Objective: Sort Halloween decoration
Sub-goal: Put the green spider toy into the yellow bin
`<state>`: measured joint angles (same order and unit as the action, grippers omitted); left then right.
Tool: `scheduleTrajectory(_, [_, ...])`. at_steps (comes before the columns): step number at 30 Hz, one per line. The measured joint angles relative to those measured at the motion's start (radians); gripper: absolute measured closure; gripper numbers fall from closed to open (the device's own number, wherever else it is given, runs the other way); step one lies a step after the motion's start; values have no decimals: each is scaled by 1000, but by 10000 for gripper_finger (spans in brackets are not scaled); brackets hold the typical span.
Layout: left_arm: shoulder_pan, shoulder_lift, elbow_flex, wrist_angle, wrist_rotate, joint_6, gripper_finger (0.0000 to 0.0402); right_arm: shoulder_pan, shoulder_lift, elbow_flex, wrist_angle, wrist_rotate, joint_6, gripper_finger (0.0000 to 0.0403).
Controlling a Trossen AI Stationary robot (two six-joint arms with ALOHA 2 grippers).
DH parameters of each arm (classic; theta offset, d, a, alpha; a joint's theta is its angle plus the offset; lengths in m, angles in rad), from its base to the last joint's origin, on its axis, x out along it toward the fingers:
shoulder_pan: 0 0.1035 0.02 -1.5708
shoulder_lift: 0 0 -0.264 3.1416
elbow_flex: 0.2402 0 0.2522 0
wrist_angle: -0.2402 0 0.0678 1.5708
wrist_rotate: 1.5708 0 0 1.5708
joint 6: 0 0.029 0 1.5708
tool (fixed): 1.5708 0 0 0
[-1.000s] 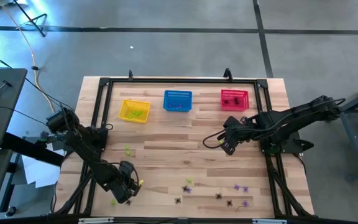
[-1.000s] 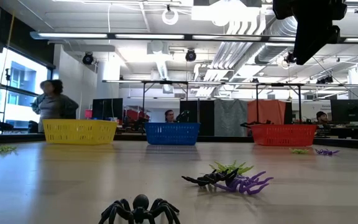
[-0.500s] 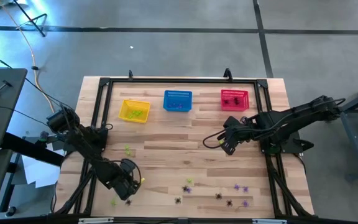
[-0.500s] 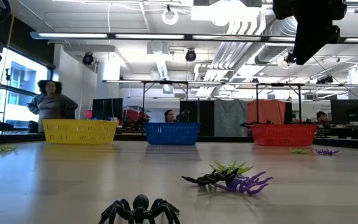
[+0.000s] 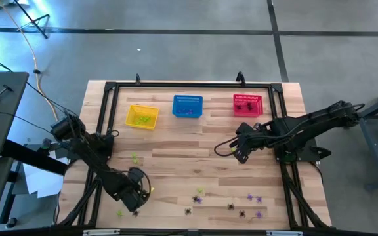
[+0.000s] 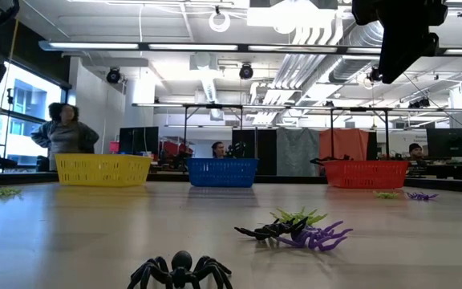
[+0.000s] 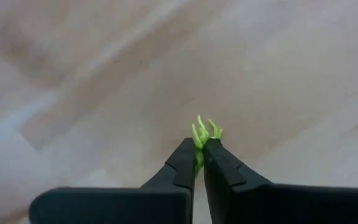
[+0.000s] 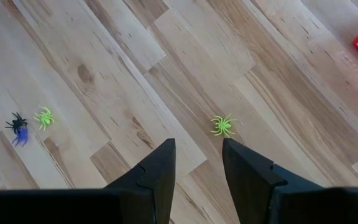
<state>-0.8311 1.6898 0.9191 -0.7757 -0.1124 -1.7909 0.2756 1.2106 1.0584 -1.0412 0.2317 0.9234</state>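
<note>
My left gripper (image 5: 138, 190) is near the table's near left corner, shut on a yellow-green spider (image 7: 200, 132) of the Halloween decoration. My right gripper (image 5: 240, 153) hangs open above the table's right half, and another yellow-green spider (image 8: 224, 125) lies on the wood beyond its fingers. Several purple, black and green spiders (image 5: 230, 206) lie scattered along the near edge. Two more green ones lie at the left (image 5: 134, 157) (image 5: 119, 212). The yellow basket (image 5: 142, 117), blue basket (image 5: 188, 106) and red basket (image 5: 247, 104) stand in a row at the far side. My left gripper pinches the yellow-green spider between its two fingertips (image 7: 186, 155). Its legs (image 7: 205, 126) stick out past the tips. The fingers point down toward the table. Whether the spider is clear of the wood cannot be told.
A black frame (image 5: 176, 84) borders the wooden table. A black spider (image 6: 180, 271) lies close to the low camera, with a small black, green and purple cluster (image 6: 299, 227) behind it. People stand in the room beyond the baskets.
My left gripper has moved a little toward the table's far edge and upward. My right arm has kept still.
</note>
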Motion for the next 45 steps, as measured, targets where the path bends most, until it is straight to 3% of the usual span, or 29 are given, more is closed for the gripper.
scheduleTrajectory(11, [70,-99,188,-495,-236,48,398,0,0,0,5,0,0,273])
scheduleTrajectory(15, [182,-147,189,-577,-309,152,398,0,0,0,7,0,0,273])
scheduleTrajectory(20, [398,-192,189,-616,-405,420,398,0,0,0,8,0,0,273])
scheduleTrajectory(28, [781,-203,179,-494,-469,899,398,0,0,0,8,0,0,273])
scheduleTrajectory(35, [1056,-203,37,-187,-349,1209,398,0,0,0,9,0,0,273])
scheduleTrajectory(40, [1154,-203,-49,-78,-245,1263,394,0,0,0,9,0,0,273])
scheduleTrajectory(45, [1167,-203,-79,-30,-226,1255,371,0,0,0,9,0,0,273])
